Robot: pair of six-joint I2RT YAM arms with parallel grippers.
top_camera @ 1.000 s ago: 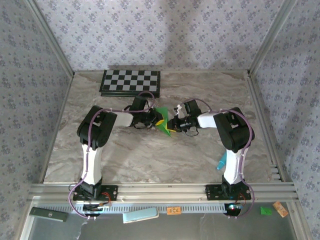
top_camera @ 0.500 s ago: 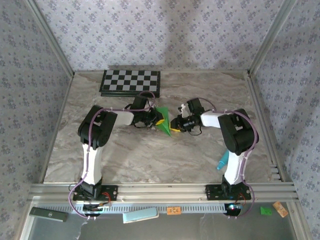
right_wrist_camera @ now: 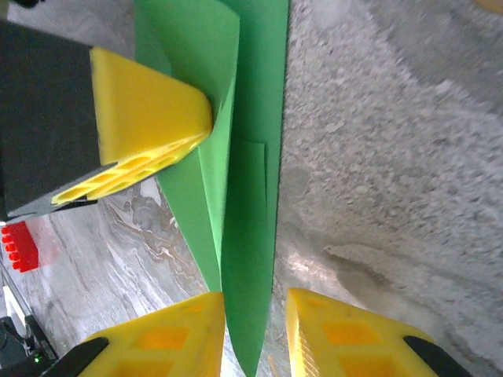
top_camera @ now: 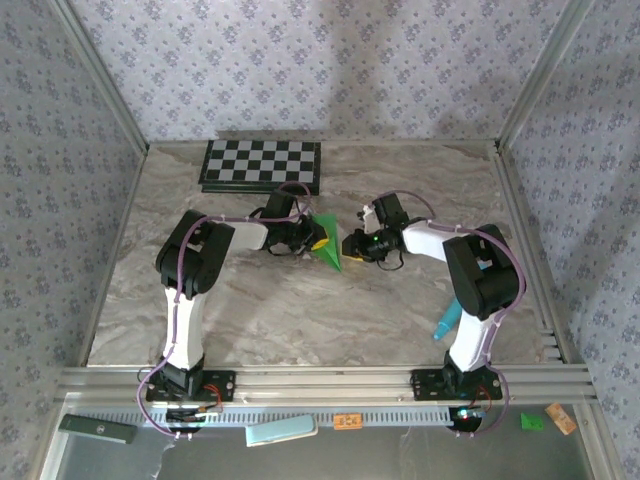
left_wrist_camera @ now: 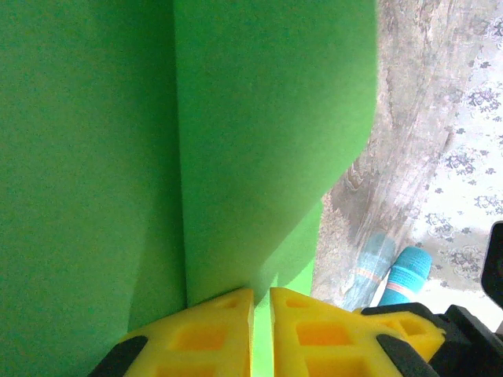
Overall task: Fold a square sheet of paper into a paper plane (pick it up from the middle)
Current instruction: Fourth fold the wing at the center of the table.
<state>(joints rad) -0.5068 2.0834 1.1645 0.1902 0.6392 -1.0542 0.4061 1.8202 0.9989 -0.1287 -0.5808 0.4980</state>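
My left fingers (left_wrist_camera: 212, 334) pinched the half-folded paper plane (top_camera: 326, 250) at mid-counter (top_camera: 300, 310), and my right fingers (right_wrist_camera: 354, 338) stood parted around its tip. It looked thin and floppy, best gripped along the centre fold.

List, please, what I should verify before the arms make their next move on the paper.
1. Left end effector shut on the paper: ok.
2. Right end effector jaws apart around the paper's tip: ok.
3. Tip free of the right fingers: cannot tell; it lies close against one.
4. Lengthwise fold visible in the paper: ok.
5. Marker apart from the paper: ok.
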